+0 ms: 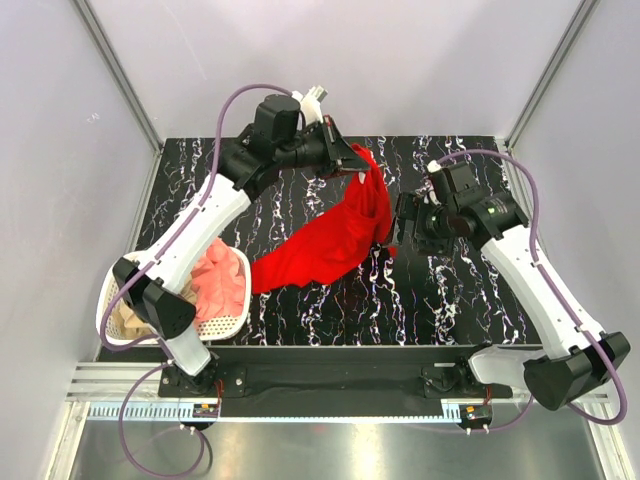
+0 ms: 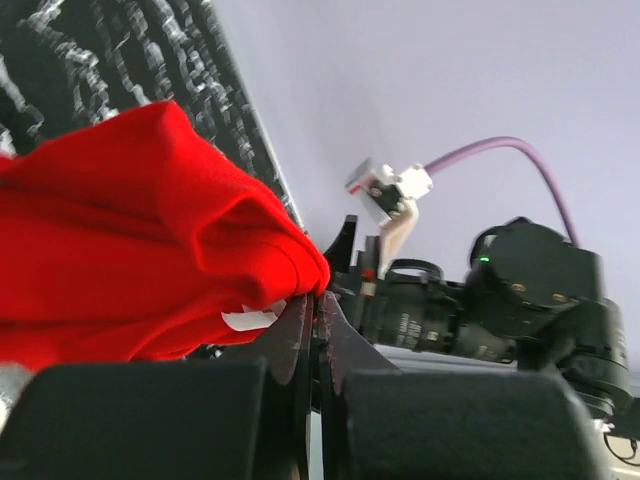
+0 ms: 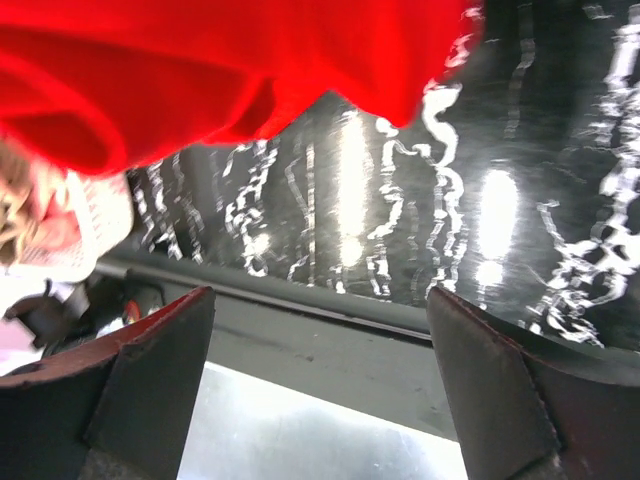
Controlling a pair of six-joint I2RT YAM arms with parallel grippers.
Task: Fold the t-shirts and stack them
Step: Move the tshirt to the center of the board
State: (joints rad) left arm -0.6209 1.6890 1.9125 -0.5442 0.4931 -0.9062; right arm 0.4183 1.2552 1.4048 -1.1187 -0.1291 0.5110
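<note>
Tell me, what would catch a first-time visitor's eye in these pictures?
A bright red cloth t-shirt drapes in a long band over the middle of the black white-veined tabletop, its far end pinched in the shut left gripper. The open right gripper hovers just right of it. At the near left edge, a white perforated plastic basket holds a crumpled salmon-pink shirt.

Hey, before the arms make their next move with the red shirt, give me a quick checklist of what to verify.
1. Left pincer shut on red t-shirt: ok.
2. Right pincer open: ok.
3. Cloth inside right pincer: not ok, none there.
4. Red t-shirt's trailing end free of the basket: ok.
5. Pink t-shirt inside basket: ok.
</note>
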